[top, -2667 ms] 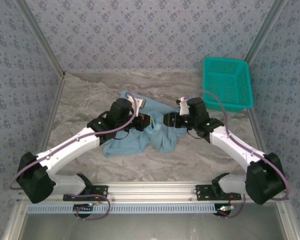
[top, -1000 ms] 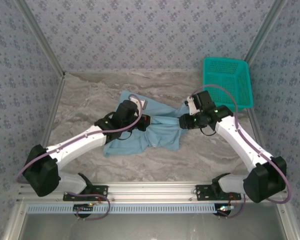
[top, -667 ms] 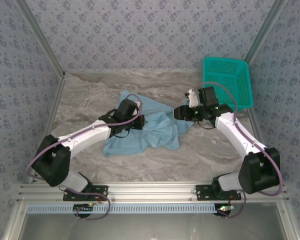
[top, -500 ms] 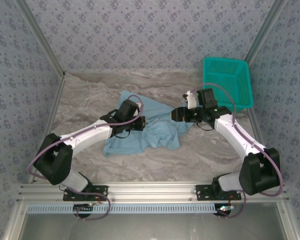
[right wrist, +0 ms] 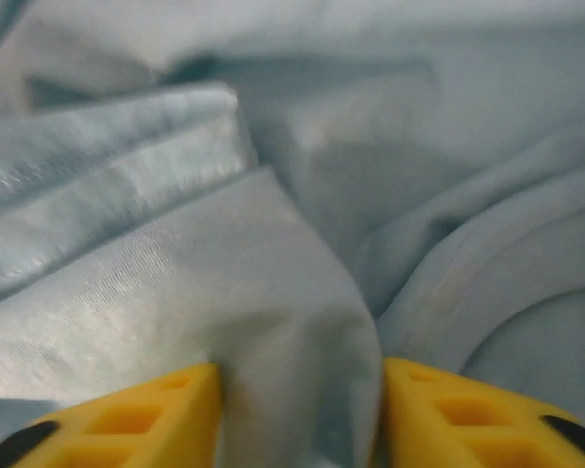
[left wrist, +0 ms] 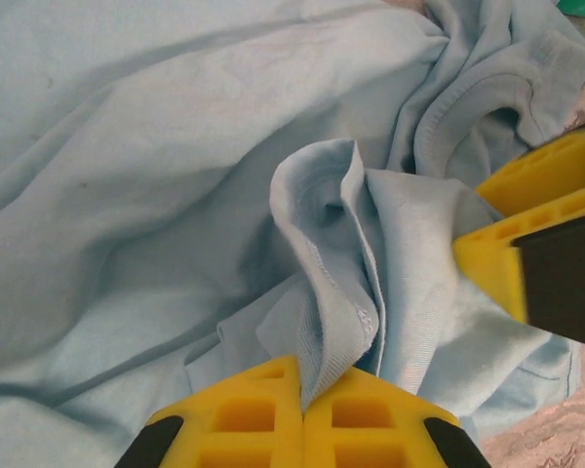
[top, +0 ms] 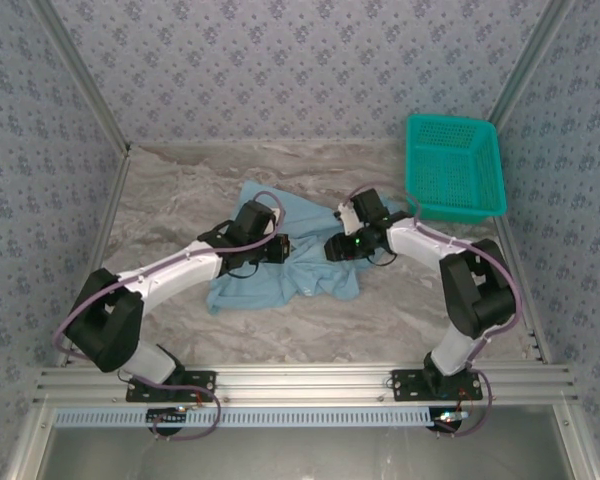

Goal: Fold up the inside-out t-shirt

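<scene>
The inside-out t-shirt (top: 270, 280), light blue and crumpled, lies in a heap mid-table. My left gripper (top: 286, 248) is at the heap's middle, shut on a stitched hem fold (left wrist: 336, 292) that stands up from between its yellow fingertips (left wrist: 244, 409). My right gripper (top: 330, 247) faces it from the right, a hand's width away. Its yellow fingers (right wrist: 175, 405) stand half open around a thick bunched fold of the t-shirt (right wrist: 292, 322). In the left wrist view the right gripper's yellow finger (left wrist: 536, 234) rests on the cloth just right of the pinched fold.
A teal plastic mesh basket (top: 456, 165) stands at the back right, close to the right arm's elbow. Bare marble tabletop (top: 400, 310) surrounds the shirt, and patterned walls close in the left, right and back.
My right gripper came down to the shirt and is closing around a fold. The left gripper kept its grip and came down too.
</scene>
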Controlling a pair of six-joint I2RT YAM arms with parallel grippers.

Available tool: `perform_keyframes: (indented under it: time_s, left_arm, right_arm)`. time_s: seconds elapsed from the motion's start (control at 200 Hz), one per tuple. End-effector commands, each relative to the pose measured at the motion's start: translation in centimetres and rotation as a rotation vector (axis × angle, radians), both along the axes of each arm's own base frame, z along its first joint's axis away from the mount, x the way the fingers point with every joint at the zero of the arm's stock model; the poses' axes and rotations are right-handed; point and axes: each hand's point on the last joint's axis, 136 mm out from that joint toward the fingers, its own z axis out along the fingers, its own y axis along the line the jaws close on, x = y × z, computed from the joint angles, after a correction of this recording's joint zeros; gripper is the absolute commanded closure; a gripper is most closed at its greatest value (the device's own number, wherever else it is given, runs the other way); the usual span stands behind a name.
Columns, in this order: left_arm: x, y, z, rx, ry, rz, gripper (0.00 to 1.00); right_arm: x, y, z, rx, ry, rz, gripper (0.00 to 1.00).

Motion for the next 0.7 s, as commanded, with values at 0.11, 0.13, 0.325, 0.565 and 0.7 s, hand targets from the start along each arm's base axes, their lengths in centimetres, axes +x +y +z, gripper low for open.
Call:
perform_keyframes:
  time_s: [0.11, 0.13, 0.325, 0.565, 0.7]
  left_arm:
    - [-2.6, 1.6, -0.5, -0.021, 0.063, 0.007, 1.00]
    - [-3.0, 1.8, -0.8, -0.020, 0.074, 0.006, 1.00]
    - [-5.8, 3.6, -4.7, 0.027, 0.186, 0.025, 0.98]
    - [-7.2, 3.6, -7.6, 0.045, 0.272, 0.001, 0.93]
    - [-7.0, 3.4, -7.7, 0.044, 0.267, -0.004, 0.93]
  right_arm:
    - [-5.5, -1.1, 1.9, -0.078, -0.095, 0.048, 0.83]
    - [-6.0, -1.2, 2.2, -0.082, -0.112, 0.055, 0.83]
    - [-10.5, -1.9, 0.7, -0.118, -0.124, 0.080, 0.73]
    - [-9.4, 0.4, 2.8, -0.052, -0.216, 0.123, 0.48]
    - [-6.0, 2.3, 6.4, 0.003, -0.370, 0.115, 0.41]
